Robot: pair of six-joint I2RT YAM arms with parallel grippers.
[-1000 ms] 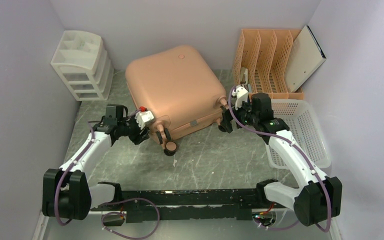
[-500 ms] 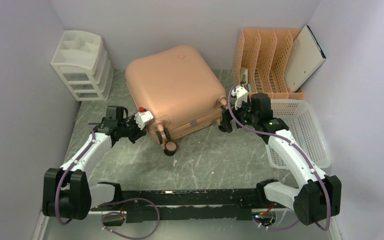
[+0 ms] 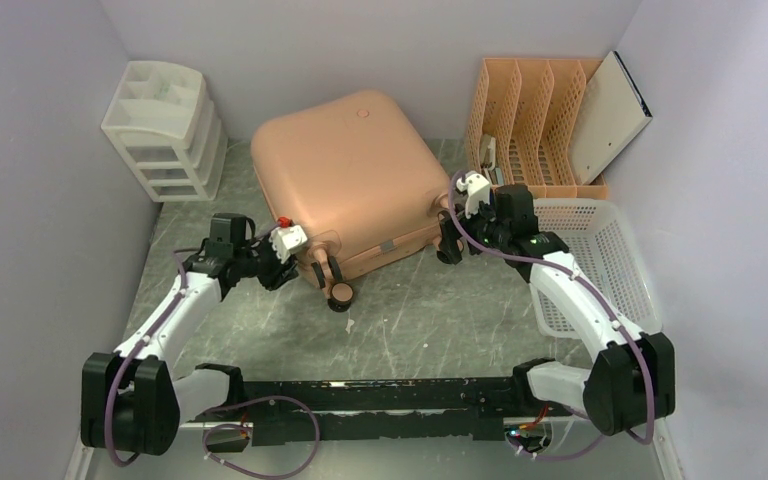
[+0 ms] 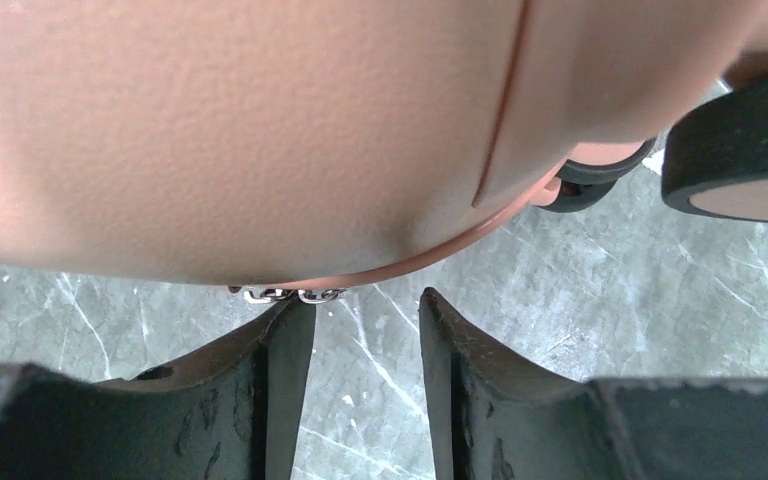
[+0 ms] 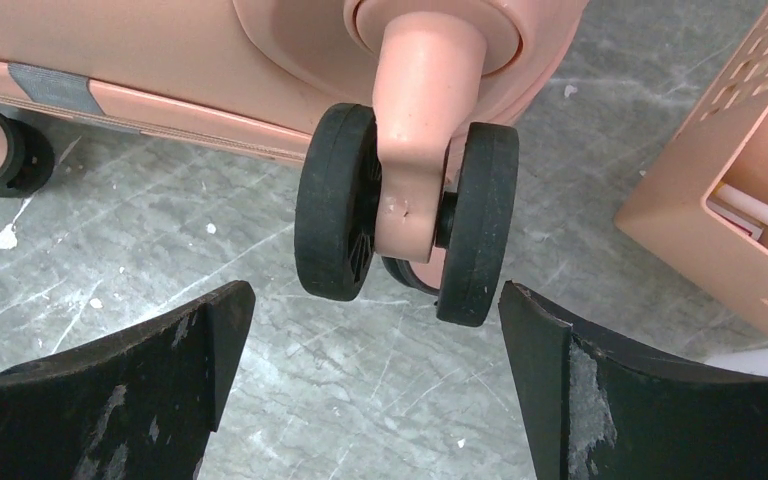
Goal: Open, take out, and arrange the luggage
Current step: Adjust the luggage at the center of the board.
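The salmon-pink luggage (image 3: 345,175) lies closed on its side in the middle of the grey table, wheels toward me. My left gripper (image 3: 290,270) is at its near-left corner, open with a narrow gap. In the left wrist view the shell (image 4: 260,130) fills the top and a small metal zipper chain (image 4: 285,295) hangs just above the left fingertip. My right gripper (image 3: 447,240) is open wide at the near-right corner. In the right wrist view the black double wheel (image 5: 405,205) sits just ahead, between the fingertips, untouched.
A white drawer unit (image 3: 165,130) stands at the back left. An orange-tan slotted file rack (image 3: 525,120) with a white board (image 3: 610,115) stands at the back right, with a white basket (image 3: 600,260) before it. Another wheel (image 3: 338,293) juts out at the front.
My left gripper has drawn slightly back from the luggage's corner. My right gripper has barely moved. The luggage has not moved.
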